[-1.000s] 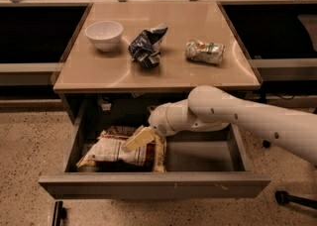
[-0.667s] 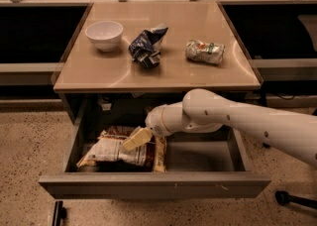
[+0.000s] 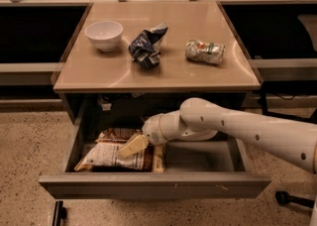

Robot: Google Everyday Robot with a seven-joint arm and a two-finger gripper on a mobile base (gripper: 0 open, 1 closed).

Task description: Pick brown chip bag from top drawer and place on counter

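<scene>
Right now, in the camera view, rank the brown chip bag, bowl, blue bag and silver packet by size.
1. brown chip bag, though nearest the camera, with the gripper over it in the drawer.
2. blue bag and bowl: look alike.
3. silver packet, slightly smaller.

no readable text; pincer (image 3: 131,146) over brown chip bag (image 3: 105,157)
</scene>
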